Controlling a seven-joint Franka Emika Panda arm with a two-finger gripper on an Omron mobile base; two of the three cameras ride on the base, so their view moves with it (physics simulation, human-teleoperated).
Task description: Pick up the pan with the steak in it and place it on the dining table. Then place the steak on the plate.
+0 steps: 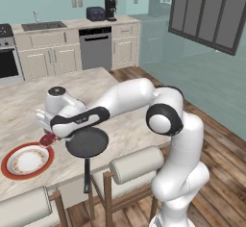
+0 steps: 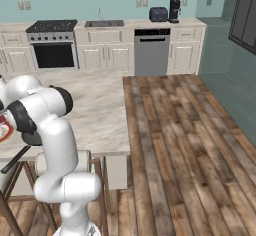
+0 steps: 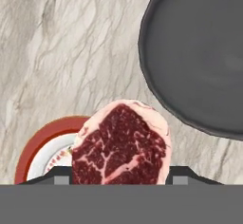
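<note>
steak [image 3: 121, 144], bottom centre of my hand view, sits pinched in the gripper [image 1: 46, 138]; i judge it soft, slippery, best held edgewise over the plate [image 3: 35, 154].

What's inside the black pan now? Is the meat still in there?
The pan looks empty. The steak is held in the gripper, above the table near the plate. The arm covers part of the pan in the left base view.
</note>
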